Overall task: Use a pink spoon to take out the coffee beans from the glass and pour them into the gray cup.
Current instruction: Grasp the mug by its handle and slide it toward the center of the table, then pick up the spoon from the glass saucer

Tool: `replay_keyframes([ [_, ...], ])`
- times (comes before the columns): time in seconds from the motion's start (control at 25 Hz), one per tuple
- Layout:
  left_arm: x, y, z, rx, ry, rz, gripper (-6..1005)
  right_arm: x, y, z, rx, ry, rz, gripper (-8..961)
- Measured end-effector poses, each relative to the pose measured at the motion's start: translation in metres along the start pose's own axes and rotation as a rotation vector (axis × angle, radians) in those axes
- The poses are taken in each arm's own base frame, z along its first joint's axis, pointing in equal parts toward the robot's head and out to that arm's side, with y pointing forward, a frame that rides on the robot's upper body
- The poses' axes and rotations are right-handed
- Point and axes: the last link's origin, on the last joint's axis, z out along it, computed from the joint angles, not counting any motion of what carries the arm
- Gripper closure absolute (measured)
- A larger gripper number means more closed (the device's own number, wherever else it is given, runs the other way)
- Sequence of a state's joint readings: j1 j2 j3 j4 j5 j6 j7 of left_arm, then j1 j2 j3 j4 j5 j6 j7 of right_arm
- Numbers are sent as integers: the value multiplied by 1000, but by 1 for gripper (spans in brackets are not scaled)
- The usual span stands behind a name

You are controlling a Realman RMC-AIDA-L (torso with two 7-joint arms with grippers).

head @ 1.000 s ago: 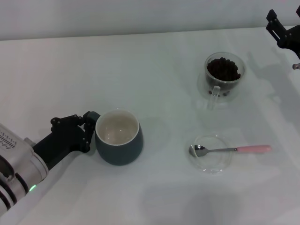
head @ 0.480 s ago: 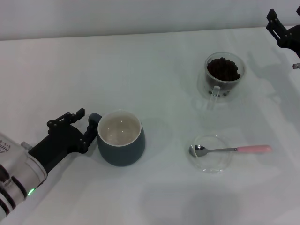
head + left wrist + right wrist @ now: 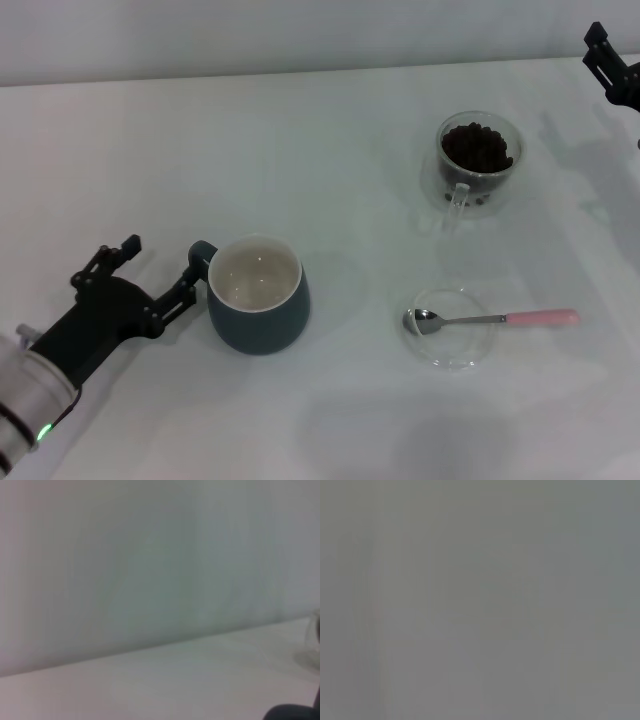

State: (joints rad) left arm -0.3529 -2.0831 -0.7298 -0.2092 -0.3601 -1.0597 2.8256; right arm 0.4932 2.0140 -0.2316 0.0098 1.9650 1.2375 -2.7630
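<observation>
Backing off with the left gripper [image 3: 150,272]. A second ago clamped on the loop handle of the gray cup [image 3: 258,295], half a second ago just opening, and now drawn away toward the robot with fingers [image 3: 186,287] spread wide. Nothing held. Looks like the nearer fingertip is still close beside the handle, but cannot tell whether it touches.

Leaves the gray cup upright on the white table [image 3: 320,150], cream inside bare, sitting a little to the right of where it was a second ago. Reads as a finished placing step: cup positioned and released, ready to receive.

Slight retreat too for the right gripper [image 3: 615,65], now nearer the far right edge of the head view, well apart from everything. It is open.

Nothing else disturbed:
- Clear double-walled glass [image 3: 478,160] far right, upright, with the coffee beans [image 3: 478,147] heaped inside.
- Pink spoon [image 3: 495,319] lying with its metal bowl on the clear saucer [image 3: 452,345] and its pink handle pointing right, off the rim, untouched.

So scooping not yet begun. Likely next: reaching for the spoon's handle, probably with the right arm, since it lies on that side.
</observation>
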Motion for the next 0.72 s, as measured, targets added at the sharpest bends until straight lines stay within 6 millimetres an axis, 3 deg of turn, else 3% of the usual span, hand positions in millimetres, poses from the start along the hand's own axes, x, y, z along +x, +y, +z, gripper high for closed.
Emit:
replay_keyframes([
  [0.44, -5, -23, -49, 222, 125, -105, 155, 0, -5, -13, 26, -28, 66, 113],
  [0.72, 2, -49, -76, 411, 230, -139, 163, 11, -29, -54, 93, -13, 409, 112],
])
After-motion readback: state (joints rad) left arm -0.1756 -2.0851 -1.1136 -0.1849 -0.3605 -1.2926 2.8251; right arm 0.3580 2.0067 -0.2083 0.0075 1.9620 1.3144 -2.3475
